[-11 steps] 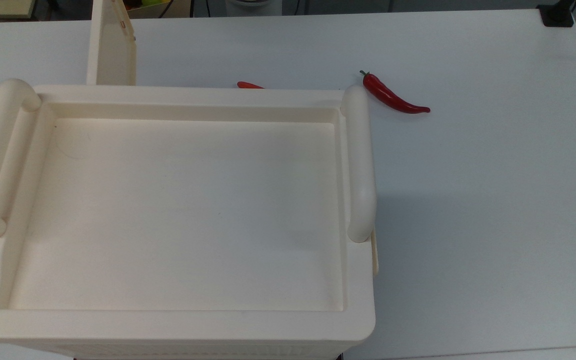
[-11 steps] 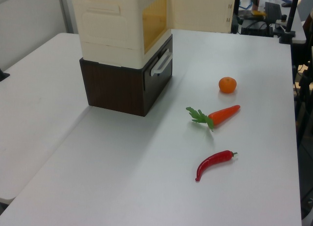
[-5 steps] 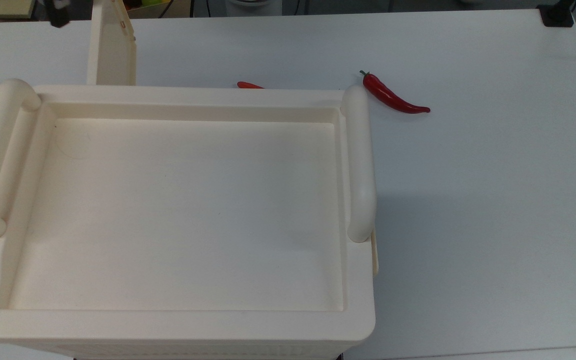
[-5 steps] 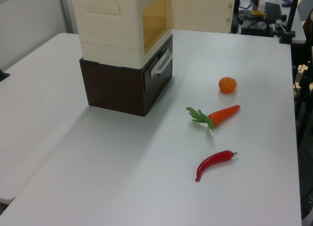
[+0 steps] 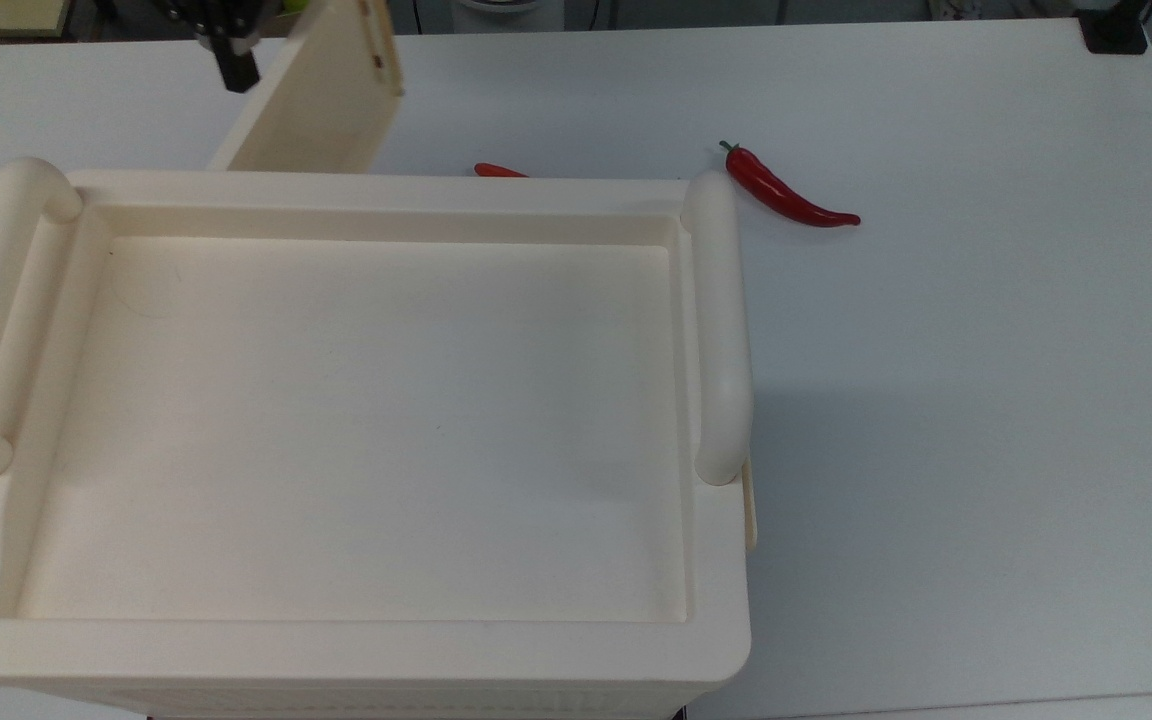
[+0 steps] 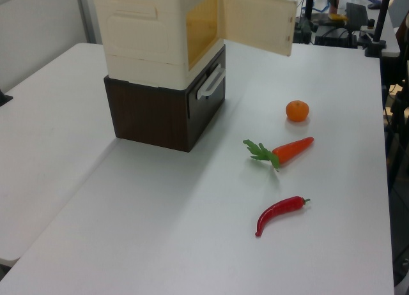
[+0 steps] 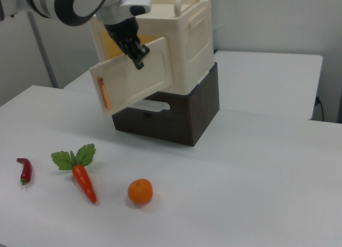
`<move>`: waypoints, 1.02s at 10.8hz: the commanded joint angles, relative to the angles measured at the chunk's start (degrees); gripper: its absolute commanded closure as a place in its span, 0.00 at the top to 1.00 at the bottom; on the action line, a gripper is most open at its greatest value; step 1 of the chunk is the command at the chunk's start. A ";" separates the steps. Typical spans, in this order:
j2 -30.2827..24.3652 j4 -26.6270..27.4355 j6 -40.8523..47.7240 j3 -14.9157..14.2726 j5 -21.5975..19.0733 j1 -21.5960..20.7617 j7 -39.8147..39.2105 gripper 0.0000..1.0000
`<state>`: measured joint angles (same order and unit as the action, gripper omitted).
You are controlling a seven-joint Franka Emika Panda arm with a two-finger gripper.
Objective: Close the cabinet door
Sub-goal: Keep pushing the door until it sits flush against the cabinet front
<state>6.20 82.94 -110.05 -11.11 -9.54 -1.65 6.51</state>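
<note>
The gripper (image 7: 140,55) presses against the outer face of the half-open cabinet door (image 7: 136,82). Behind it stands the cream cabinet (image 7: 184,41) on a dark drawer unit (image 7: 184,116); below lie a carrot (image 7: 83,180), orange (image 7: 140,192) and chili (image 7: 24,170).

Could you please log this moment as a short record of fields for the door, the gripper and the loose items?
cabinet door: partly open, angled out from the cabinet
gripper: against the door's outer face, near its top edge
base: dark brown drawer unit under the cabinet
loose items on table: chili pepper, carrot, orange
</note>
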 commanded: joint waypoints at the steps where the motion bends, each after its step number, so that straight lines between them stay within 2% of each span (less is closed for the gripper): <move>1: 1.18 0.47 -5.85 -0.41 -0.92 -4.84 5.69 0.00; 4: 3.11 0.38 -14.72 -0.41 -1.01 -7.66 9.39 0.00; 7: 5.84 0.38 -23.26 -0.41 -0.84 -8.64 10.89 0.00; 11: 6.63 0.56 -25.13 -0.41 -0.84 -8.64 10.98 0.00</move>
<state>13.10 82.96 -133.87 -11.05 -9.60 -9.72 16.66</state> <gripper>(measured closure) 0.991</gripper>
